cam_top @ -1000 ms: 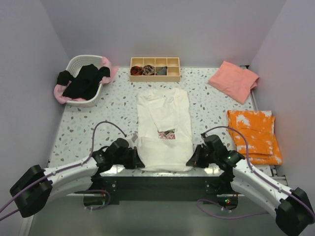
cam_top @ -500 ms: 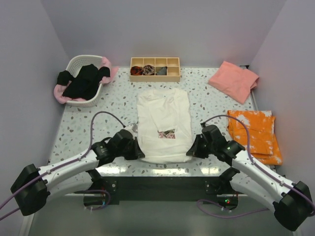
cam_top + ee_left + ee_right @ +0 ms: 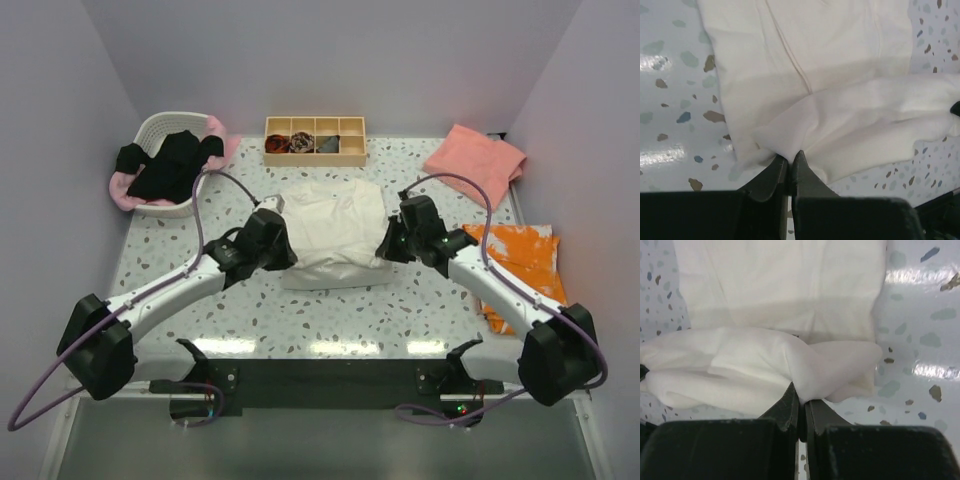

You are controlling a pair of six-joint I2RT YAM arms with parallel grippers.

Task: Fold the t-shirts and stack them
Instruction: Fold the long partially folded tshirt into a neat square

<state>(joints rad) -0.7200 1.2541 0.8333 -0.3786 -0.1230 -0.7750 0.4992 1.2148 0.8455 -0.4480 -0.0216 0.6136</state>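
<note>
The cream-white t-shirt lies at the table's middle, its near half lifted and doubled back over the far half; the rose print is hidden. My left gripper is shut on the shirt's left hem corner. My right gripper is shut on the right hem corner. A salmon-pink t-shirt lies folded at the far right. A black t-shirt and a light pink one hang over a white basket at the far left.
A wooden tray with small dark rolled cloth bundles stands at the back centre. An orange and white folded cloth lies at the right edge, next to my right arm. Grey walls close the table on three sides.
Both grippers have carried the shirt's near hem away from the table's near edge toward the far side, folding the shirt over itself. The rose print is now covered.
</note>
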